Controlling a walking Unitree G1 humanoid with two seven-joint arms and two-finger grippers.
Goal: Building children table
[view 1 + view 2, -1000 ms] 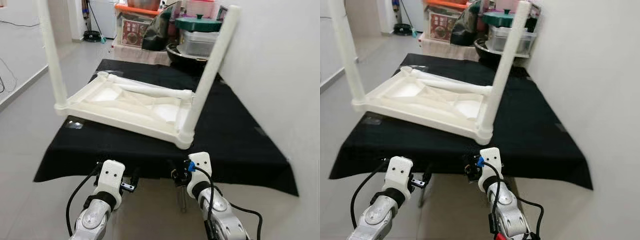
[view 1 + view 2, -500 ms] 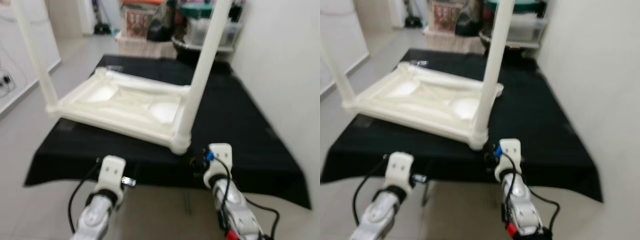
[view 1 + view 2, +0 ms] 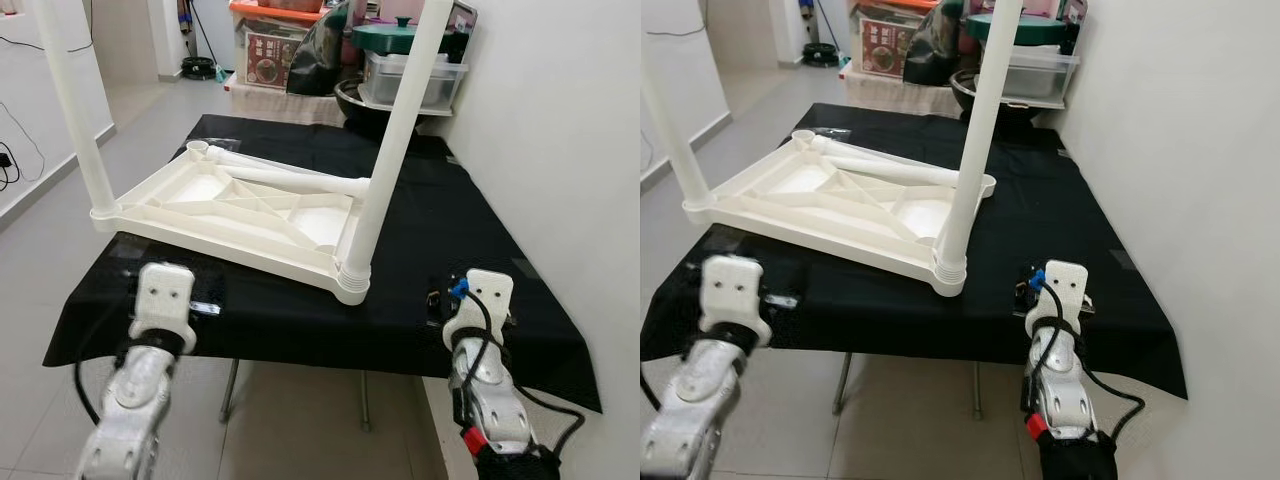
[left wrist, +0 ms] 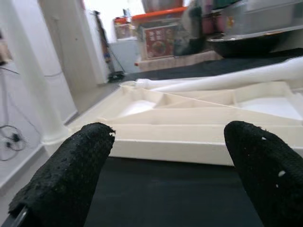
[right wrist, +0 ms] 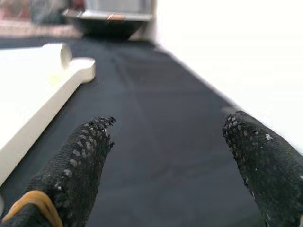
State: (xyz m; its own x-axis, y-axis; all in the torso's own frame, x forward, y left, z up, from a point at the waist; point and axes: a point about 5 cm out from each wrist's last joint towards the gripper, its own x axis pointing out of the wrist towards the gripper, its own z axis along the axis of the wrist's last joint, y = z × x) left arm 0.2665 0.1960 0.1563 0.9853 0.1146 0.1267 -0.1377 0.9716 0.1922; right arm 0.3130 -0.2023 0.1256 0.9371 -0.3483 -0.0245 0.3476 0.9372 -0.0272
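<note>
A white plastic table top [image 3: 235,215] lies upside down on the black cloth [image 3: 440,230]. Two white legs stand upright in its near corners, one on the left [image 3: 75,110] and one on the right [image 3: 385,170]. A loose leg [image 3: 290,178] lies along its far side. My left arm [image 3: 162,300] is at the cloth's front left edge. Its gripper [image 4: 168,151] is open and faces the top's near rim [image 4: 189,149]. My right arm [image 3: 478,305] is at the front right. The right gripper [image 5: 168,142] is open over bare cloth, beside the top's corner [image 5: 78,68].
Behind the table stand a black bowl [image 3: 365,100], a clear box [image 3: 415,75] with a green lid, and an orange-lidded crate [image 3: 275,45]. A white wall [image 3: 560,130] runs close along the right. Open floor [image 3: 40,250] lies to the left.
The view has shifted and steadied from a blur. Both arms came up from under the front edge and spread apart, the left toward the left corner, the right toward the right.
</note>
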